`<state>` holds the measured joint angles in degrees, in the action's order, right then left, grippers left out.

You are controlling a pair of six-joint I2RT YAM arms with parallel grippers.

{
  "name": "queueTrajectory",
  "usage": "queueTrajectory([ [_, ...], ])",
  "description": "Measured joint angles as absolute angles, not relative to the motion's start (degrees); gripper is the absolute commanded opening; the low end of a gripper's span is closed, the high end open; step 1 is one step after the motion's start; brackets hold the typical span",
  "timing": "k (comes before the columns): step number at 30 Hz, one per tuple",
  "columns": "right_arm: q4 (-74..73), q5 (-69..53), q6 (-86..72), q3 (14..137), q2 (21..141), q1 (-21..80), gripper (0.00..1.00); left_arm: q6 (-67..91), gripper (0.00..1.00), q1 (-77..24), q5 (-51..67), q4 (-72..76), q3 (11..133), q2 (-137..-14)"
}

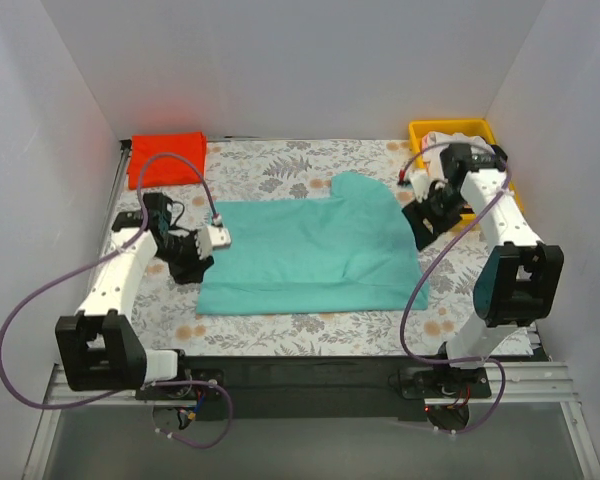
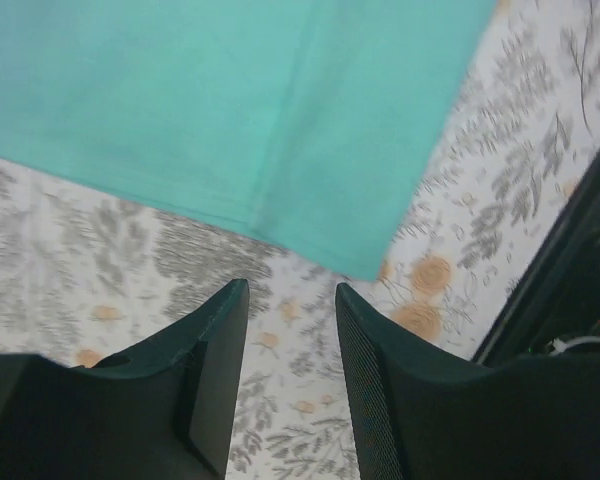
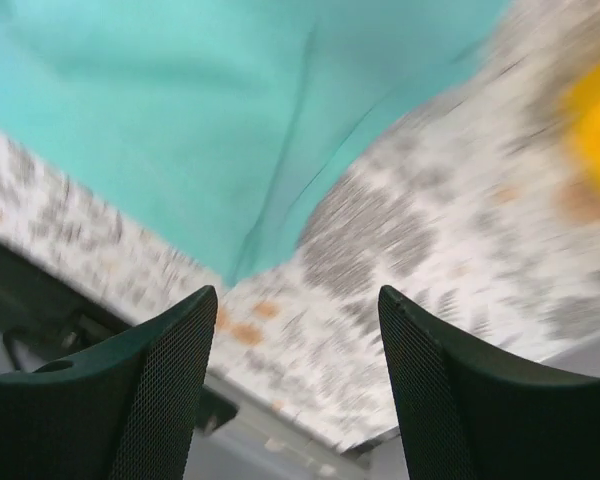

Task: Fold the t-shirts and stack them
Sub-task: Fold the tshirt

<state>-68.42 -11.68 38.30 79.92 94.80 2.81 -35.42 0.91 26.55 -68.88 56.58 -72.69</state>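
A teal-green t-shirt (image 1: pixel 310 255) lies spread flat in the middle of the table, one part folded up toward the back right. A bright red-orange t-shirt (image 1: pixel 166 155) lies folded at the back left corner. My left gripper (image 1: pixel 188 264) is open and empty, just off the teal shirt's left edge. In the left wrist view the gripper (image 2: pixel 292 290) hovers over patterned cloth, a little short of the shirt's corner (image 2: pixel 230 100). My right gripper (image 1: pixel 425 225) is open and empty beside the shirt's right edge. In the blurred right wrist view the gripper (image 3: pixel 298 292) is near the shirt's edge (image 3: pixel 180 100).
A grey-and-orange fern-patterned cloth (image 1: pixel 280 170) covers the table. A yellow plastic tray (image 1: pixel 450 131) with white cloth in it stands at the back right, behind my right arm. White walls close in the left, back and right sides. The table's black front edge (image 2: pixel 570 260) is near.
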Motion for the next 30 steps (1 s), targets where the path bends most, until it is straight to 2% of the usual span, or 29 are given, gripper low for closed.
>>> queueTrajectory([
  [6,-67.42,-19.14,34.94,118.32,110.08,2.48,0.66,-15.99,0.5,0.91,33.08,-59.88,79.94,-91.44],
  [8,-65.98,-19.88,33.89,127.11,116.4,2.79,0.63,-8.82,0.57,0.91,34.13,-55.86,86.37,-98.24],
  [10,-63.44,-19.92,32.56,133.12,122.5,3.33,0.63,-2.13,0.57,0.91,34.63,-51.92,91.59,-104.25],
  [13,-58.5,-19.64,30.0,134.13,128.4,4.19,0.6,6.7,0.58,0.95,34.68,-45.98,94.65,-110.48],
  [18,-46.22,-18.59,26.41,127.57,132.07,5.02,0.57,15.75,0.57,0.95,33.93,-40.71,97.45,-117.54],
  [23,-38.17,-18.33,24.99,128.46,136.92,5.3,0.56,19.29,0.57,0.95,32.29,-38.79,102.69,-124.38],
  [30,-34.59,-18.28,25.04,128.35,141.29,6.39,0.56,20.4,0.58,0.95,30.52,-38.59,103.15,-126.15],
])
